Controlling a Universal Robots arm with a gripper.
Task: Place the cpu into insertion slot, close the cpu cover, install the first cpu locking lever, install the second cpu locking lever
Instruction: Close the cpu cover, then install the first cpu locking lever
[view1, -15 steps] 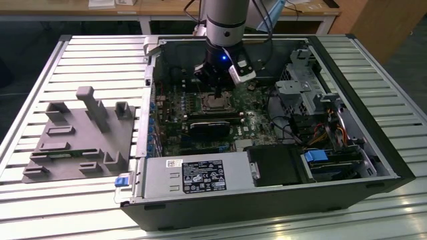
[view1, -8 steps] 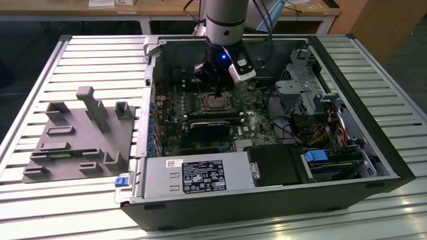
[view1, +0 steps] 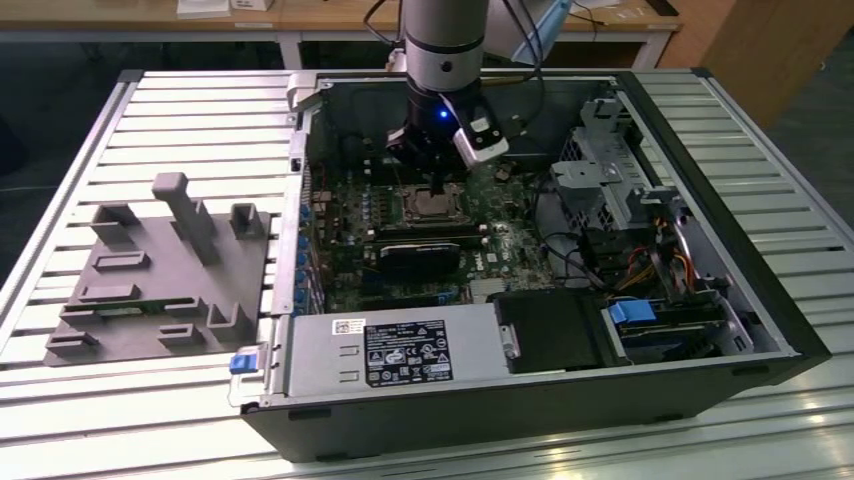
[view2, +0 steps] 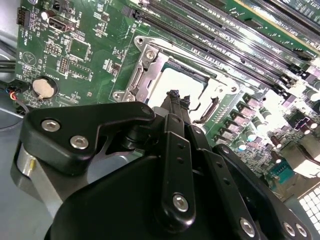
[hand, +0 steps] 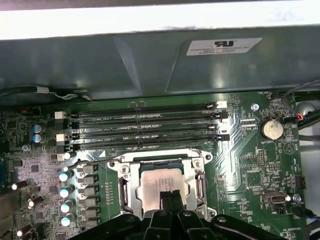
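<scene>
The cpu (hand: 162, 181) shows its pale silver face lying flat in the insertion slot (hand: 200, 156) of the green motherboard. Around it the cpu cover (hand: 126, 187), a silver frame with a large window, lies down flat. My gripper (hand: 171, 199) hovers just over the cpu's near edge, shut, with its black fingers pressed together and nothing between them. The second wrist view has the gripper (view2: 175, 96) over the cpu (view2: 180, 80) and the cover (view2: 145, 62). A thin metal lever rod (hand: 90, 162) runs out from one socket corner. In the exterior view the gripper (view1: 430, 185) stands inside the case above the cpu (view1: 430, 205).
Long black memory slots (hand: 145, 125) lie beyond the socket, and a coin battery (hand: 271, 129) sits off to one side. A black fan card (view1: 416, 258), the power supply (view1: 387, 350) and a drive cage (view1: 601, 170) crowd the case. A grey fixture (view1: 160, 270) stands on the exterior view's left.
</scene>
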